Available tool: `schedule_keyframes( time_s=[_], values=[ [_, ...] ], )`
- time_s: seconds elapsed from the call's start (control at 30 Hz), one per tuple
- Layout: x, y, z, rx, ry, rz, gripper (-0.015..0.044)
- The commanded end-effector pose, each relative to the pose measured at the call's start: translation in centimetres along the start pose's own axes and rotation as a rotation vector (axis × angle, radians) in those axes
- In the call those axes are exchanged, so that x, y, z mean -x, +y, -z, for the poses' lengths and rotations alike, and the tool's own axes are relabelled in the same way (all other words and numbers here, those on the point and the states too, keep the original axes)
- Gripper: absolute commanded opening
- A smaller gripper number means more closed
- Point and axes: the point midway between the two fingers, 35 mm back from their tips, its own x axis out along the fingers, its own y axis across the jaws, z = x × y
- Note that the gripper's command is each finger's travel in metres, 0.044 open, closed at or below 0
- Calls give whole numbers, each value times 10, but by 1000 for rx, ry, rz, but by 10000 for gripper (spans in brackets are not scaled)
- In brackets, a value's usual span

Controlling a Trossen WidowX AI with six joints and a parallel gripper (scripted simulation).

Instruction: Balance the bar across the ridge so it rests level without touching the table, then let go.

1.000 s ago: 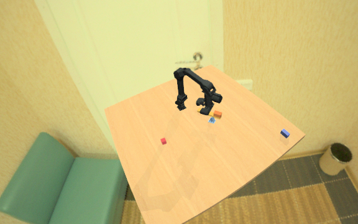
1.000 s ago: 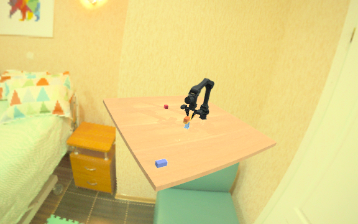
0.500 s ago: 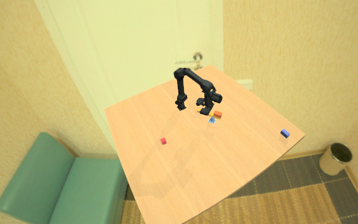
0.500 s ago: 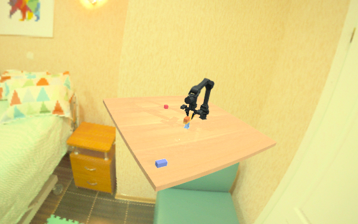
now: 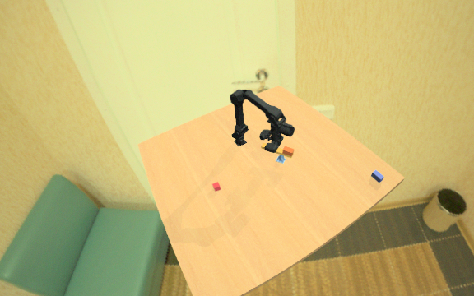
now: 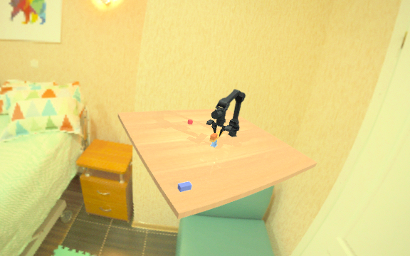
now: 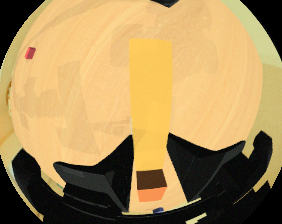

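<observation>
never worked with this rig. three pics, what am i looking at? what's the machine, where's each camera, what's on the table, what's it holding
One black six-joint arm with a two-finger gripper stands on a wooden table. The top view looks down from high up, the exterior view looks across the room, and the wrist view sits by the gripper, looking along its dark fingers. The gripper is shut on a yellow bar with an orange block at one end. A small blue ridge sits just below. Also on the table are a red cube and a blue cube, both well apart.
</observation>
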Motion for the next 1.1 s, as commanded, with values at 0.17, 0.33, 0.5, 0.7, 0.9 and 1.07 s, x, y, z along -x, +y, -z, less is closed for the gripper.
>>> schedule_keyframes(
  time_s=[0.17,0.33,0.5,0.7,0.9,1.07],
  values=[
    [-1,0,0,-4,2,-1,0],
    [-1,0,0,-4,2,-1,0],
    [-2,0,0,-4,2,-1,0],
    [-2,0,1,-4,2,-1,0],
    [-3,0,1,-4,2,-1,0],
    [-3,0,1,-4,2,-1,0]
  ],
)
